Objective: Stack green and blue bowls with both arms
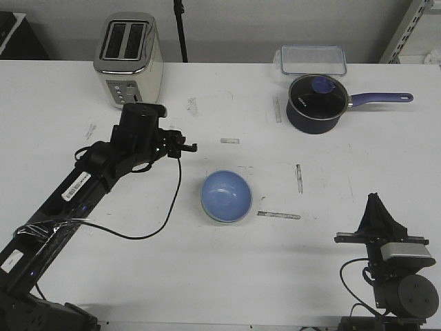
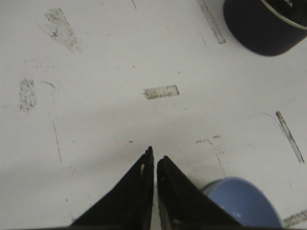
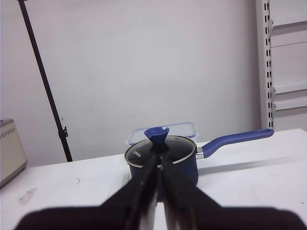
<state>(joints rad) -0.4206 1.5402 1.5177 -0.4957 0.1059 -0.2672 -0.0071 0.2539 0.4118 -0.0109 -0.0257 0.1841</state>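
- My left gripper (image 1: pixel 191 146) hovers over the white table (image 1: pixel 138 262), fingers drawn nearly together with a thin slit between them, gripping nothing; its tips point toward bare table beyond the blue bowl (image 1: pixel 226 196).
- The blue bowl sits upright, mouth up, near the table's middle; a paler rim shows under its near edge, possibly the green bowl nested beneath, though I cannot be sure.
- My right gripper (image 1: pixel 375 202) rests on the robot's side of the bowl, well apart from it and off toward my right, fingers pressed close and empty.
- Beyond the bowl stands a dark saucepan (image 1: pixel 314 104) with a glass lid and purple handle; the lid rim carries a small white mark, too small for me to read.
- A clear lidded container (image 1: pixel 312 59) lies just behind the saucepan.
- A cream and chrome toaster (image 1: pixel 129 60) stands at the far edge, beyond my left arm (image 1: pixel 89 176).
- My left arm bears white label stickers; their print is illegible.
- Short strips of worn tape (image 1: pixel 278 215) lie just beside the bowl.
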